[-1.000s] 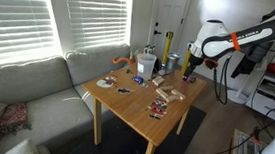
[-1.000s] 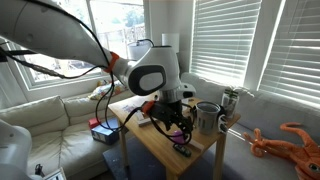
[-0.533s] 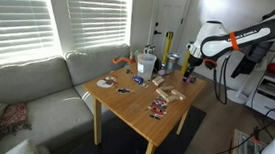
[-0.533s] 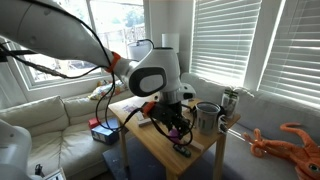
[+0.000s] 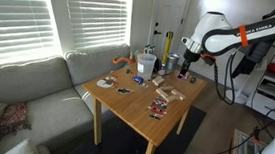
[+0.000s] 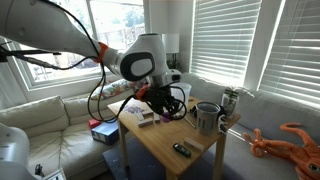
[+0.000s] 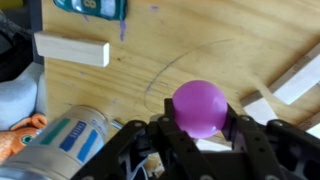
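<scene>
The gripper is pinching a purple ball: in the wrist view its two black fingers press against the ball's sides and hold it over the bare wooden table. Beside the left finger lies a white can with blue print, too blurred to read. A pale wooden block lies farther off on the tabletop, and a teal toy car shows at the top edge; no writing can be made out on the block. A light wooden strip lies slanted at the right. In an exterior view the gripper hangs over the far end of the table, near a white cup
</scene>
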Tool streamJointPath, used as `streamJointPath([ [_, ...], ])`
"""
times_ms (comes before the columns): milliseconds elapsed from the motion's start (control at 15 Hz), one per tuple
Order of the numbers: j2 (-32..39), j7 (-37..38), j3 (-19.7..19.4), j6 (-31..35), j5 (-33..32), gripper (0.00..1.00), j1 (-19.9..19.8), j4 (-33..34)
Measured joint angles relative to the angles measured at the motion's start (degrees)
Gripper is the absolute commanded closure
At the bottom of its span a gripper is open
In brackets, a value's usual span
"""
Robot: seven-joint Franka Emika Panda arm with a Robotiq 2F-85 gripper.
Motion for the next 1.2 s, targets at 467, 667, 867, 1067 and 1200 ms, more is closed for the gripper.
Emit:
streamJointPath([
  [467,1.3,-8.4,2.8,-4.6,3.1,0.80,8.1,3.2],
  [667,3.6,-13.2,3.3,-6.3,5.0,0.80,9.7,4.6],
  [867,5.6,-15.6,3.5,-9.2,5.1,0.80,9.6,5.7],
  [1067,6.3,-17.2,3.4,-11.2,5.1,0.80,9.0,6.3],
  [1200,6.3,-17.9,3.4,-11.5,5.1,0.80,8.8,6.5],
])
